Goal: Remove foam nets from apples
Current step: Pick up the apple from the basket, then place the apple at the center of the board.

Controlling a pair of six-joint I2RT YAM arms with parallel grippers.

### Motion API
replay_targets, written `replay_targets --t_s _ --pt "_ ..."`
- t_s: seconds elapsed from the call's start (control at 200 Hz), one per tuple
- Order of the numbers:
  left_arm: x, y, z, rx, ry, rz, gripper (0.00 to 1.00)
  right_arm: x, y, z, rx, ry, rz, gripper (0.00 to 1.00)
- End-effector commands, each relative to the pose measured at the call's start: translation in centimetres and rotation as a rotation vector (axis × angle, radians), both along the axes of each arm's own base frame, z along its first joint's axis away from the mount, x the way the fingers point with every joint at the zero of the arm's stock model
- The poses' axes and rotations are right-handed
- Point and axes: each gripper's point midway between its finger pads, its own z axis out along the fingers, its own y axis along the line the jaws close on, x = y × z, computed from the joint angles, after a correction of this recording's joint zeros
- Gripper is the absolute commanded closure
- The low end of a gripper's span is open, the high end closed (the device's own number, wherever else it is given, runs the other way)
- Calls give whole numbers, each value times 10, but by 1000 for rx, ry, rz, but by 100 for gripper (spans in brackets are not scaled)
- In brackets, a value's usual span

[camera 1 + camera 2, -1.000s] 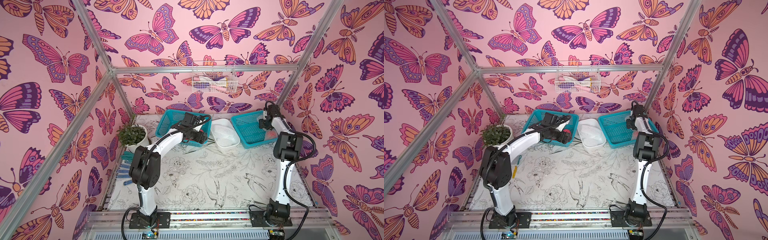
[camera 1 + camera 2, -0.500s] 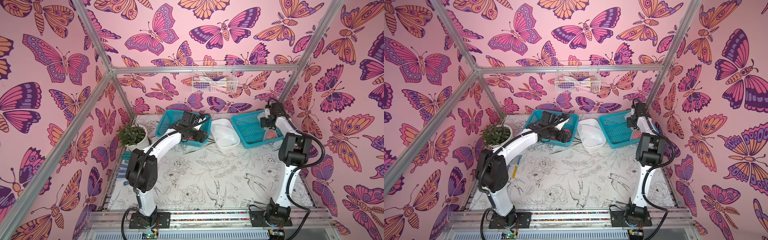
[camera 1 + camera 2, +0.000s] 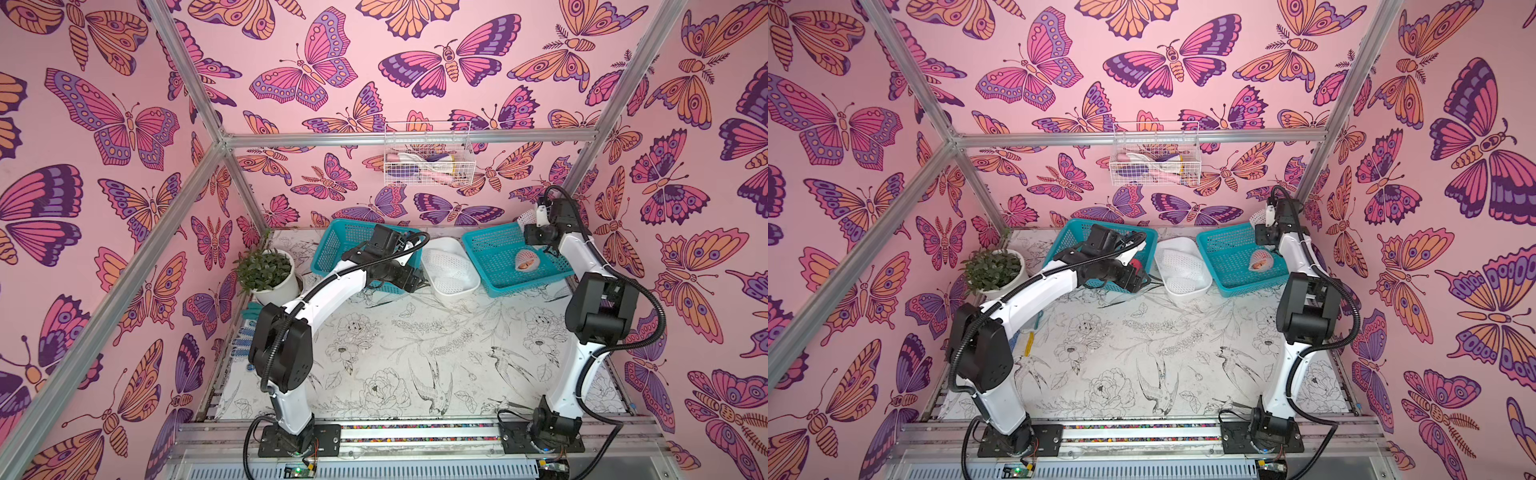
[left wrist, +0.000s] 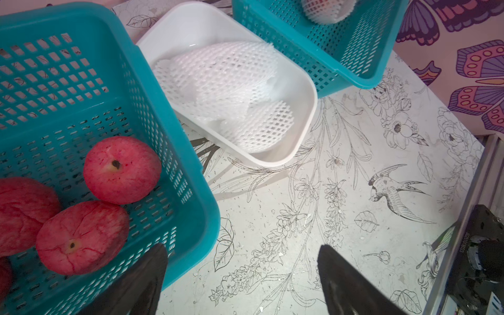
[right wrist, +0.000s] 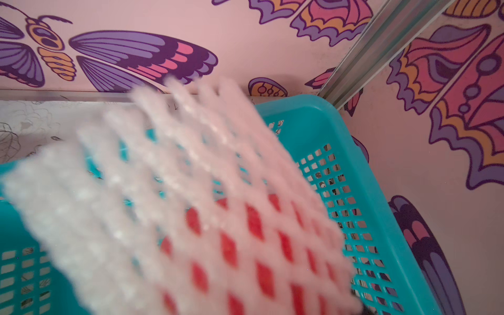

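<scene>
Red apples (image 4: 121,169) in teal basket (image 4: 188,152), left end effector (image 4: 241,248) spread nearby, right end effector (image 3: 536,218) pinching foam net (image 5: 174,207)

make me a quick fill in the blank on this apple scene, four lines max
1. The white tray holds only empty foam ____.
2. The left gripper hangs with its jaws ____.
3. The bare red apples lie in the basket on the robot's ____ side.
4. The right gripper, raised over the right basket, grips a foam net through whose holes the colour ____ shows.

Missing words: nets; open; left; red
</scene>
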Motion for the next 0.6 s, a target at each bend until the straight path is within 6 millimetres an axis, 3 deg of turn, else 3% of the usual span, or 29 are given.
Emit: replay_targets --t_s 0.0,0.26,0.411,0.596 --pt "-12 3 6 2 16 -1 11 15 18 5 73 -34 60 47" --pt "-9 -6 26 -40 7 -13 11 -2 49 38 125 -160 182 46" --pt "-8 -16 46 -87 11 -33 10 -31 78 60 155 -220 293 47" --pt "-10 -26 69 -149 41 -47 9 -79 134 71 181 -271 448 46"
